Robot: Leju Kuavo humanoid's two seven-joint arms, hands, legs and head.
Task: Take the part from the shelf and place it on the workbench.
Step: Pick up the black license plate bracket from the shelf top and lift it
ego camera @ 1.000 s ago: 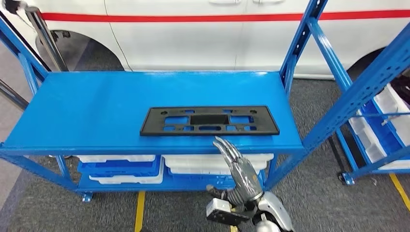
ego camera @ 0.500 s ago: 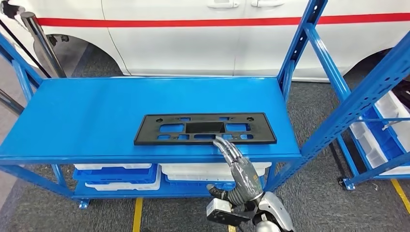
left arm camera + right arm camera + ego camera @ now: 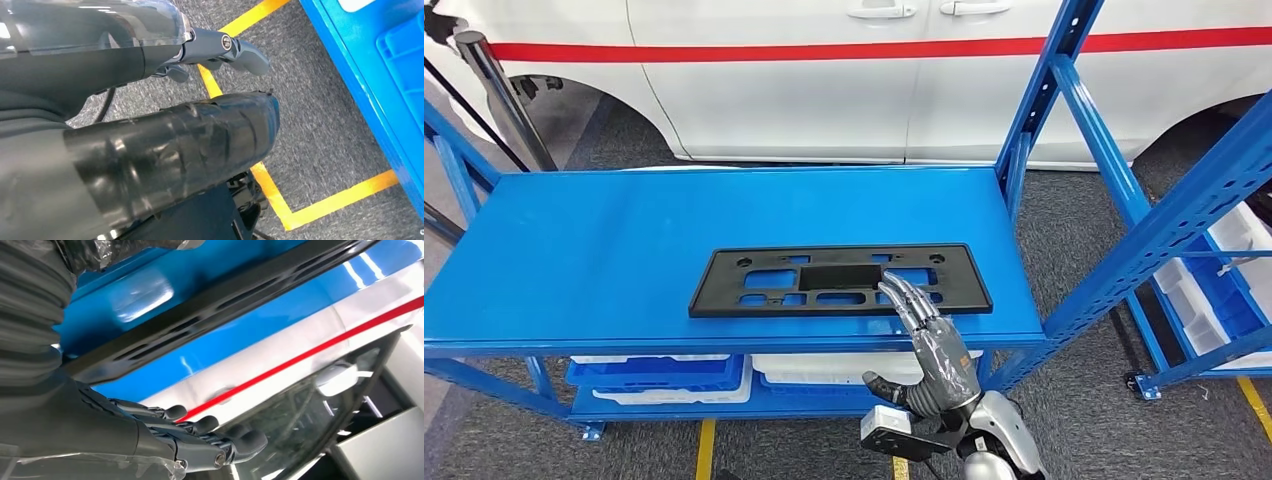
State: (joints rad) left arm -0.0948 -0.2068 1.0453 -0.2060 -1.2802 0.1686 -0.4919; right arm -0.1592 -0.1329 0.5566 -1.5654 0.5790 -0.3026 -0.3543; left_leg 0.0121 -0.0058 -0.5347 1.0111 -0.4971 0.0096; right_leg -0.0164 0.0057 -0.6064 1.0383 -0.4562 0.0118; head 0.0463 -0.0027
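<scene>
**Right hand reaching over the part; nothing lifted yet**

Head view: the part (image 3: 840, 280), a flat black frame with cut-outs, lies on the blue shelf (image 3: 604, 240), near its front edge. The right hand (image 3: 929, 340) comes up from below with fingers straight and apart, holding nothing; its fingertips (image 3: 894, 290) overlap the part's near edge, but contact cannot be told. A white car (image 3: 824, 80) stands behind.

Left wrist view: the left hand (image 3: 220, 47) hangs over grey floor (image 3: 320, 140) with yellow lines. Whether its fingers are spread or curled cannot be told; it seems to hold nothing.

Right wrist view: the right hand's fingers (image 3: 200, 427) lie stretched out and empty, with the part (image 3: 225, 305) flat on the shelf just beyond.

As a judgement, the task is at its start: grasping, lifting, carrying to the workbench and setting down all remain.
</scene>
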